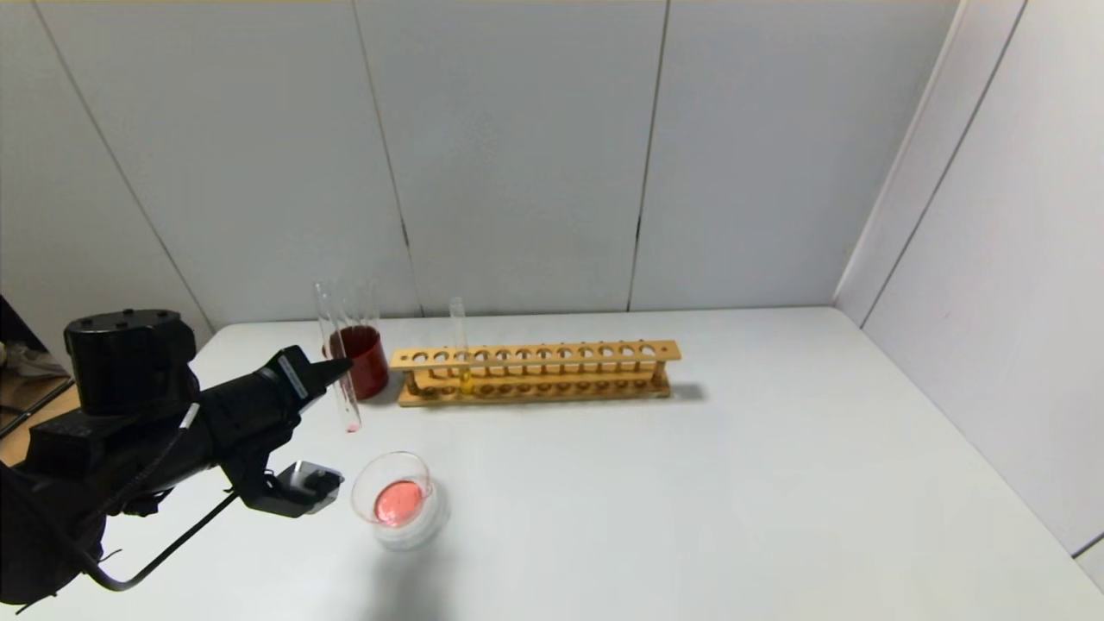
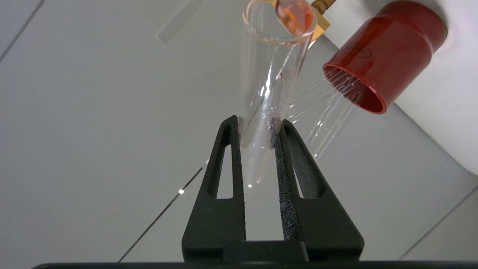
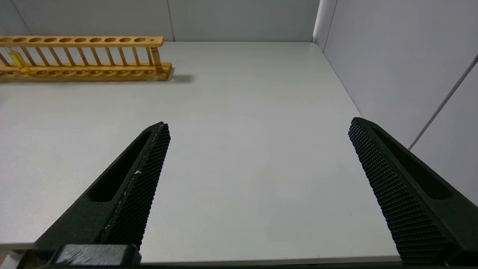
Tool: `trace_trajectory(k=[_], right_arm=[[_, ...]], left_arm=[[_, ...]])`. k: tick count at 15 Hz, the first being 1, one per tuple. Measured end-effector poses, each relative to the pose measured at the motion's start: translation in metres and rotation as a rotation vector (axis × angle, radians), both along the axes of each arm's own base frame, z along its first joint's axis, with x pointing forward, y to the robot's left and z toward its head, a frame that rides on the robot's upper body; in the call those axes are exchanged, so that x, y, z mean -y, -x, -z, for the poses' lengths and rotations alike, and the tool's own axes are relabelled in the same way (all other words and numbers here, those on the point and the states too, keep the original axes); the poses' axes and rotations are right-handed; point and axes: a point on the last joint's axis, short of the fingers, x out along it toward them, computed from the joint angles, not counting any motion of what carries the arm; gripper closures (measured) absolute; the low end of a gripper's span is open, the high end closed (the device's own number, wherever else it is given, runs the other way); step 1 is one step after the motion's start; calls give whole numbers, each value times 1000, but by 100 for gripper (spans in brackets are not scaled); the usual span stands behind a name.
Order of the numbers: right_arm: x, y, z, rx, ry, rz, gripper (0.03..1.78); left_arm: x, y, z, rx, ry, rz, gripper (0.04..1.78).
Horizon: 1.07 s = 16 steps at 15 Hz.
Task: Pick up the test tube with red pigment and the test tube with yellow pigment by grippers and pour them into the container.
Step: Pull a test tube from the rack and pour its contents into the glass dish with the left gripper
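Clear glass test tube with red pigment (image 1: 337,358), nearly upright, pinched by the left gripper (image 1: 338,369) near the desk's (image 1: 690,483) left edge; right gripper (image 3: 257,149) spread wide.

Wooden rack (image 3: 80,59) cut by frame edge

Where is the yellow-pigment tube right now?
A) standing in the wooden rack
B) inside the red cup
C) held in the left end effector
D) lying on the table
A: the test tube with yellow pigment stands upright in a hole near the left end of the wooden rack, while the left end effector is shut on the test tube with red pigment.
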Motion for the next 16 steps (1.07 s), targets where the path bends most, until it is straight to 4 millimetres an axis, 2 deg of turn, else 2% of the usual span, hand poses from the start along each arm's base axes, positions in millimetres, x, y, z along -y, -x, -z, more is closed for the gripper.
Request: trace_trajectory(k=[6, 16], right_arm=[[0, 0, 0, 0, 0, 0, 6], [0, 0, 0, 0, 0, 0, 6]], left_arm=[[-1, 2, -3, 29, -49, -2, 151], [-2, 7, 0, 3, -33, -40, 151]])
